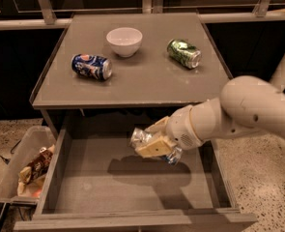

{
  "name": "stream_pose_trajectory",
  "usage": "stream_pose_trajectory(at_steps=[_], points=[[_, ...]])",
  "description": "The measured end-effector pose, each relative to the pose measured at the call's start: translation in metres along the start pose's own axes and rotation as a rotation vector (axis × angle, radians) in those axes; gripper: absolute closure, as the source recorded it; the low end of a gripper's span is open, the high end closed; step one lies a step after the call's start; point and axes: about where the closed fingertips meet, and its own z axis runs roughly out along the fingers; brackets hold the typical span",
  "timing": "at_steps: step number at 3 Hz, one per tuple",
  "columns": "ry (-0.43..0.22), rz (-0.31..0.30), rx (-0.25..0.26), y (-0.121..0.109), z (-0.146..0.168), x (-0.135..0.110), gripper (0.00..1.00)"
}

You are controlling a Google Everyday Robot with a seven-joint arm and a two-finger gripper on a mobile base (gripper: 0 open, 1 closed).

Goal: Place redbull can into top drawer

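Top drawer: pulled wide open, with a flat grey bottom and low side walls.
Pincer: above the top drawer's bottom, over its right half and nearer its back than its front; pinching the redbull can between tan fingers.
Redbull can: inside the pincer's grip, over the top drawer and apart from its bottom; tilted, with the silver end poking out left of the fingers and slightly higher, and the blue-patched end poking out at the lower right.
Shadow: dark patch on the top drawer's bottom, just below and in front of the gripped can.
Arm: pale and bulky, reaching in over the top drawer's right wall.
Worktop: grey, directly behind and above the top drawer.
Dark blue can: on its side on the worktop, behind the top drawer's left half.
White bowl: upright on the worktop, farther back from the top drawer than the dark blue can, roughly in line with the drawer's middle.
Green can: on its side on the worktop, behind the top drawer's right half.
Clear plastic bin: on the floor just left of the top drawer, holding snack packets.
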Motion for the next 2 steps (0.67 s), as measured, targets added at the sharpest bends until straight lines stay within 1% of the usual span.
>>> stream_pose_trajectory(at_steps=[1, 2], points=[[0.011, 0.048, 0.033, -0.01, 0.043, 0.024, 1.0], [0.014, 0.08, 0.115, -0.027, 0.075, 0.046, 1.0]])
